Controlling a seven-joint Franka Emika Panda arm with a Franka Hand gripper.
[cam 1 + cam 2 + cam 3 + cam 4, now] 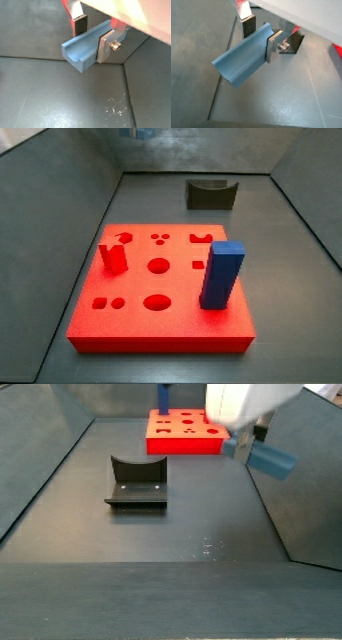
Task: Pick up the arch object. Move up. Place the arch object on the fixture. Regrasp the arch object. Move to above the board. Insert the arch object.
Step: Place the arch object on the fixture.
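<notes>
You see the gripper (264, 36) clamping the arch object (241, 61) aloft, right of the fixture (136, 482), away from the board (185, 432).

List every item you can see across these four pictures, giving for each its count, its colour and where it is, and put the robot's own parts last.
Board: one, bright red, flat on the floor, with round, square and arch-shaped holes in its top.
Pillar: one, saturated blue, standing upright on the board.
Red peg: one, red, standing up from the board's top, apart from the pillar.
Fixture: one, dark olive-black with a curved notch, on the floor apart from the board, nothing resting in it.
Arch object: one, pale grey-blue, off the floor, held between the fingers.
Floor: one, dark grey, with grey walls around it.
Gripper: one, silver fingers with dark pads, shut on the arch object, above the floor to the side of the fixture.
</notes>
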